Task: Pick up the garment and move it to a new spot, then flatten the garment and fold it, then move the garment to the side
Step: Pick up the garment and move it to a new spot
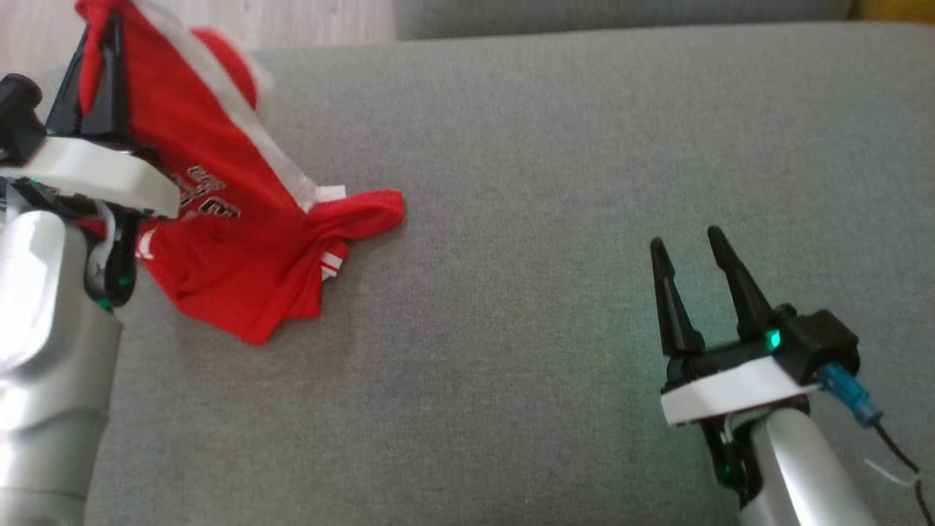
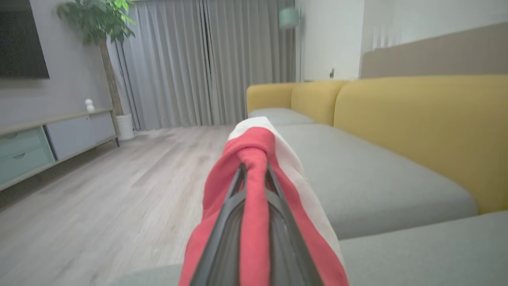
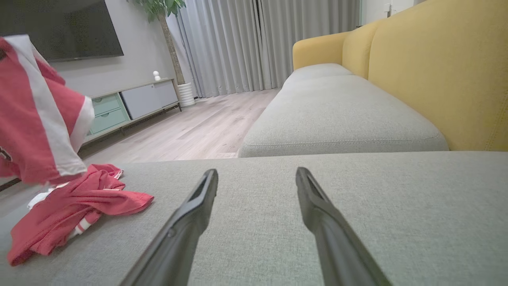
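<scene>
We see the sofa (image 1: 548, 183) bearing the red garment (image 1: 241, 263) at its left edge, one end raised and the rest on the seat. Our left pincer (image 2: 254, 171) is clamped on the raised cloth. Our right pincer (image 1: 685, 239) hovers spread and empty, well apart.

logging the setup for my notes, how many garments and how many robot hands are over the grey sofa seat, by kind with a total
garment: 1 (red with white trim)
hands: 2 (left hand shut on the garment, right hand open and holding nothing)
total: 3
</scene>
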Motion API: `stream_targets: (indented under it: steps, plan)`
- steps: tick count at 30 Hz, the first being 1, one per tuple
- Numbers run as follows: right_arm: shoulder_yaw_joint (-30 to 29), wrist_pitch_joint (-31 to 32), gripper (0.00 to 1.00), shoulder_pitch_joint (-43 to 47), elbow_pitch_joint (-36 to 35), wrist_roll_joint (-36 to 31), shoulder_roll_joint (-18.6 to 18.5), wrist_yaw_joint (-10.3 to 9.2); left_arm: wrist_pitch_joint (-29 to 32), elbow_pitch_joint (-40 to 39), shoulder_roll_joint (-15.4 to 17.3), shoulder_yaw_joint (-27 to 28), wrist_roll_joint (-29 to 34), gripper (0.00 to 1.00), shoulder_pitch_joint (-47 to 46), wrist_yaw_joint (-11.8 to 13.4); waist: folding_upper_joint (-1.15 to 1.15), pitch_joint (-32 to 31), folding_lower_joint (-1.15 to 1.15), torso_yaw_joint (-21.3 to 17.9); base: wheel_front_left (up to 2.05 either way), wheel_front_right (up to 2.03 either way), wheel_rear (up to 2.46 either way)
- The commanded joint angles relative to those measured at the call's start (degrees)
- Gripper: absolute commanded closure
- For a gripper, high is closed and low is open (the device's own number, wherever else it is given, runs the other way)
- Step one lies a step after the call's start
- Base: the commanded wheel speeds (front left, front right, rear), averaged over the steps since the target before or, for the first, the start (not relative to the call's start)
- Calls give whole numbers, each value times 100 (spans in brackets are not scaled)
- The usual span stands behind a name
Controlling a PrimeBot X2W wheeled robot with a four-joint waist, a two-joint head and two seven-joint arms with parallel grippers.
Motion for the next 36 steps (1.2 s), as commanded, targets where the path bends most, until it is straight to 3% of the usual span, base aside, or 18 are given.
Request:
stream_targets:
  steps: [1,10,17,23,33,34,35,36]
  plan:
    - [144,-63,0,34,-128,48,-22,-4,-74,-293,206,250,-55,100,-105,46,0,-135,1,44,0,0,0]
    - [193,-63,0,119,-78,25,-22,-4,-66,-1912,-192,29,-126,100,730,352,0,-379,1,4,0,0,0]
    - [161,-63,0,31,-145,29,-22,-4,123,-2538,-549,-439,-17,100,779,419,0,-320,1,-360,0,0,0]
    - [210,-63,0,-164,-275,192,-22,-4,265,-2533,-937,-883,50,100,479,346,0,-107,1,-982,0,0,0]
    - [216,-63,0,-456,-549,564,-22,-4,73,-1868,-1595,-1359,55,100,-335,169,0,408,1,-2019,0,0,0]
    - [186,-63,0,-465,-570,589,-22,-4,11,-1791,-1635,-1400,41,89,-402,144,0,441,1,-2064,0,0,0]
    - [164,-63,0,-471,-585,603,-22,-4,-53,-1701,-1669,-1426,28,49,-456,138,0,468,1,-2096,0,0,0]
    - [144,-63,0,-474,-597,613,-22,-4,-91,-1584,-1693,-1456,26,0,-495,142,0,487,1,-2111,0,0,0]
